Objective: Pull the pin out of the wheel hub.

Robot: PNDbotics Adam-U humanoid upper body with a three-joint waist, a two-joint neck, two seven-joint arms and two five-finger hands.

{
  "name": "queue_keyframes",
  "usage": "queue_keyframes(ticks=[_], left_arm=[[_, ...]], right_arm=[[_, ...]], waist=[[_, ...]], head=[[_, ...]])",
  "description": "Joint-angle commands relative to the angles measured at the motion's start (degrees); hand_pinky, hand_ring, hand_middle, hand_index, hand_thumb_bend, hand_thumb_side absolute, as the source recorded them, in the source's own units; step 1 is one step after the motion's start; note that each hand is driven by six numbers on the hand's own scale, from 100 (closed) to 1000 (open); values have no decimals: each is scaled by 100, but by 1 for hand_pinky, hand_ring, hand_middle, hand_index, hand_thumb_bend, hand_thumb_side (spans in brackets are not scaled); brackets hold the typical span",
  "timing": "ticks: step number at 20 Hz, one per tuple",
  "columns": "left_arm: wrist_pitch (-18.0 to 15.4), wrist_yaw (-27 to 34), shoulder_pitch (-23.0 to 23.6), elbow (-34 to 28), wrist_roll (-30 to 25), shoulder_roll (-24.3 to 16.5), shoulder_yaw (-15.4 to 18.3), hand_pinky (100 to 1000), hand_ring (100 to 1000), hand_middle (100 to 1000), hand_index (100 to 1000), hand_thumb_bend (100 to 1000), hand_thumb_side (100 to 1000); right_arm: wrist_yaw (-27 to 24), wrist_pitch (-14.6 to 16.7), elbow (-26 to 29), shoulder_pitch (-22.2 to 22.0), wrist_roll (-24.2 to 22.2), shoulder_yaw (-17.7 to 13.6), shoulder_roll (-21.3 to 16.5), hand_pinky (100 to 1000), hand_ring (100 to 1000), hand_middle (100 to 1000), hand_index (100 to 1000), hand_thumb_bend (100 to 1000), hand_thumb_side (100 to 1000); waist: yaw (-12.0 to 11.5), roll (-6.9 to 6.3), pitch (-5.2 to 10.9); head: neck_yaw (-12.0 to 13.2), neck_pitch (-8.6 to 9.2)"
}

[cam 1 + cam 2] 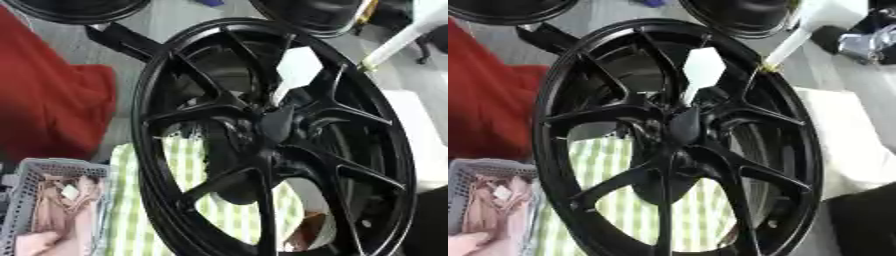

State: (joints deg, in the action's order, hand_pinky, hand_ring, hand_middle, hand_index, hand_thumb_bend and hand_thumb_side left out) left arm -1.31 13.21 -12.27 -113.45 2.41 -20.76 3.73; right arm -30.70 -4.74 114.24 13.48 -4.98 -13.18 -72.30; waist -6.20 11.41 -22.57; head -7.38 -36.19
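In my left eye view the black wheel (271, 140) lies flat, filling the frame, its hub (278, 125) at the centre of the spokes. A white pin (296, 70) (wide, flat head) sticks up out of the hub. A grey basket (48, 200) sits lower left.

In my right eye view, green checked cloth (623, 210) shows behind the spokes. Neither of my hands shows, so I cannot tell their state.

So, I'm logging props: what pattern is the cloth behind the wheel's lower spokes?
Green and white checks on the cloth, clearest in the right eye view.
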Motion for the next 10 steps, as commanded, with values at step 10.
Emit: queue_keyframes(ticks=[10], left_arm=[[-69, -106, 130, -114, 222, -99, 218, 1000, 666, 638, 852, 100, 701]], right_arm=[[65, -625, 35, -1189, 1028, -1742, 300, 221, 431, 100, 272, 317, 100]], waist=[[507, -251, 177]], head=[[464, -79]])
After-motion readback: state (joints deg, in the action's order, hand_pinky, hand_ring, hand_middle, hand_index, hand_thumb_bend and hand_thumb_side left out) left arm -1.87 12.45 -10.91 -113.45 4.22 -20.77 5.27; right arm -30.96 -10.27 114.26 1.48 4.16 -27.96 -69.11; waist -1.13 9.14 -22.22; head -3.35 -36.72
